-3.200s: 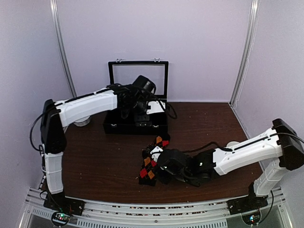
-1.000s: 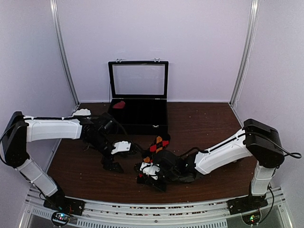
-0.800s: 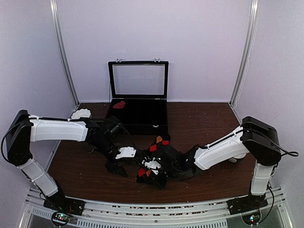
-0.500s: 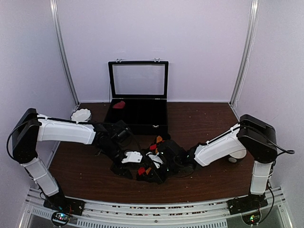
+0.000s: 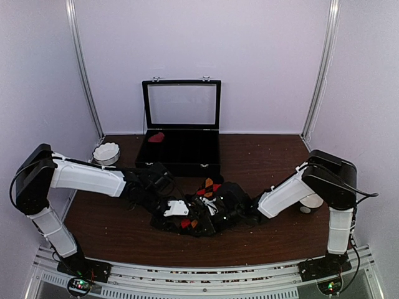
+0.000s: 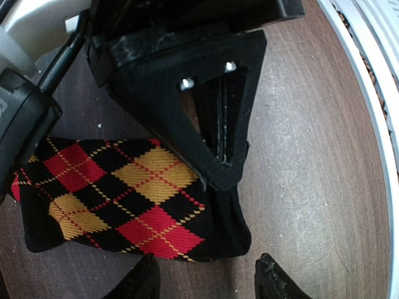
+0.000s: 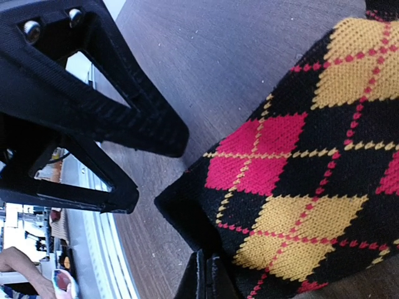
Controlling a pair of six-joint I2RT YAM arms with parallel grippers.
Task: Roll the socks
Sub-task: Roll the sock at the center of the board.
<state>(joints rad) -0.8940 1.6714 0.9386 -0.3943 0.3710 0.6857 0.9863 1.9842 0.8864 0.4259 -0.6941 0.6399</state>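
Black argyle sock [image 6: 124,199] lies by the table's [image 5: 268,156] near edge, one end pinched in the clenched right gripper [image 7: 207,274]; the left gripper [image 6: 206,283] is spread, fingertips just beside it.

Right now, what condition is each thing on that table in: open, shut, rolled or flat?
Black sock with red and orange argyle diamonds: lying flat, not rolled.
Left tool: open, at the sock's edge, holding nothing.
Right tool: shut on the sock's black end.
Black box with glass lid: lid open, standing upright.
White bowl: upright.
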